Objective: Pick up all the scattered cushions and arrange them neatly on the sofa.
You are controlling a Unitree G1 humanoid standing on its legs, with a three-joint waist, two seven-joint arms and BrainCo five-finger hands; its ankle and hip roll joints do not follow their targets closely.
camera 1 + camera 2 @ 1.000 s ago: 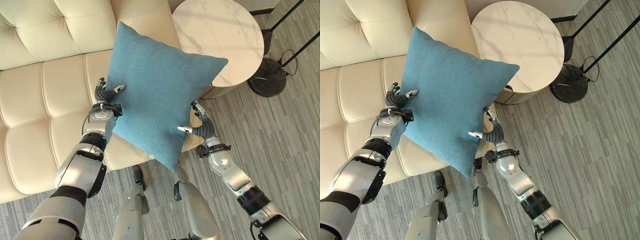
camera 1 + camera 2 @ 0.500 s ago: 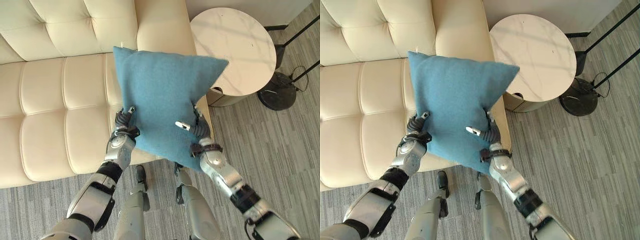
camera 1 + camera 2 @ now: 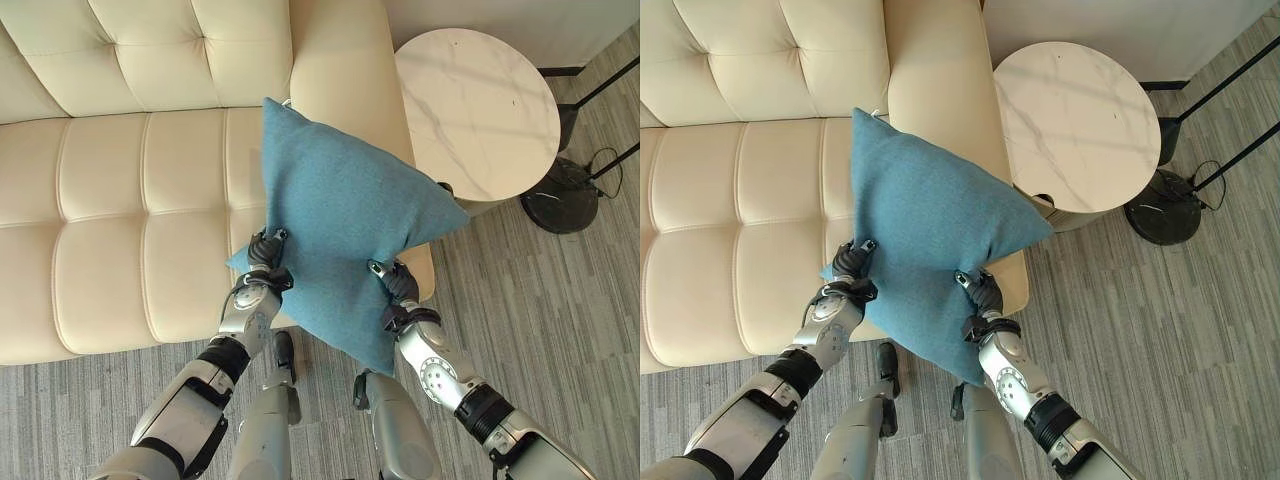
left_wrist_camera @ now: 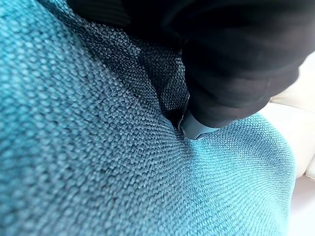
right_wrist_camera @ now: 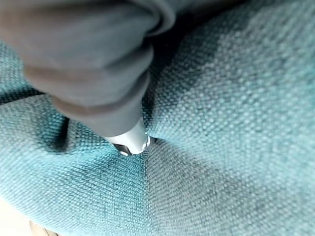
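Cushion [image 3: 340, 230], teal and square, is being held up on its corner between both hands in the left eye view, hanging over the right end of the cream sofa [image 3: 110, 190], just before the armrest. The left hand [image 3: 263, 250] is pinching the cushion's left edge, fingers curled into the fabric, and the right hand [image 3: 397, 285] is gripping its lower right edge the same way. A round white side table [image 3: 480, 100] is standing beside the sofa's armrest, with a black lamp base [image 3: 565, 195] on the grey striped floor [image 3: 560, 330] past it.

Seen from the right eye, the cushion's upper corner is lying over the seam between seat and backrest, and its lowest corner is hanging past the seat's front edge.

Seen from the left wrist, the thumb tip [image 4: 197, 129] is digging into the teal weave, creasing it.

Seen from the right wrist, a fingertip [image 5: 130, 142] is pressing a fold into the cloth likewise.
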